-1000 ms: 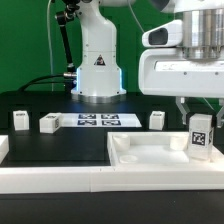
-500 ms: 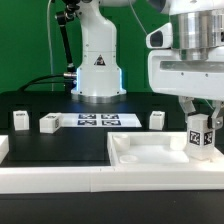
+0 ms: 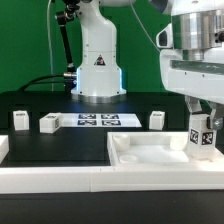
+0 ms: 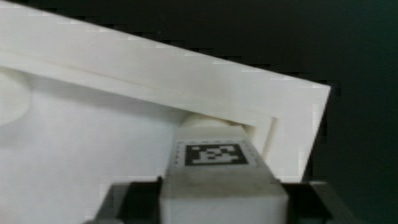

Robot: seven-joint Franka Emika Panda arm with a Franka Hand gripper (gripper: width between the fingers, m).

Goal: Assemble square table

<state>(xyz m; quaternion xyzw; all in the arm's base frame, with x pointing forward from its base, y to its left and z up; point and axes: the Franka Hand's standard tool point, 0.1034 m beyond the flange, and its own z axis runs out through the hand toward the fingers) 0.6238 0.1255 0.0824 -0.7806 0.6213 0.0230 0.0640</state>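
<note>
The square table top [image 3: 150, 158] is a large white slab with a raised rim, lying at the front on the exterior view's right. My gripper [image 3: 203, 125] is shut on a white tagged leg [image 3: 202, 139] and holds it upright over the slab's corner on that side. In the wrist view the leg [image 4: 217, 170] sits between my dark fingers [image 4: 132, 202], above the slab's corner [image 4: 267, 110]. Three more tagged legs lie on the black table: one [image 3: 19, 120], a second [image 3: 49, 123] and a third [image 3: 157, 120].
The marker board [image 3: 97, 120] lies flat at the back middle, in front of the arm's white base [image 3: 98, 68]. A long white rail [image 3: 60, 178] runs along the front edge.
My gripper has stayed in about the same place with the leg in it, over the slab's corner. The other legs have not moved.
</note>
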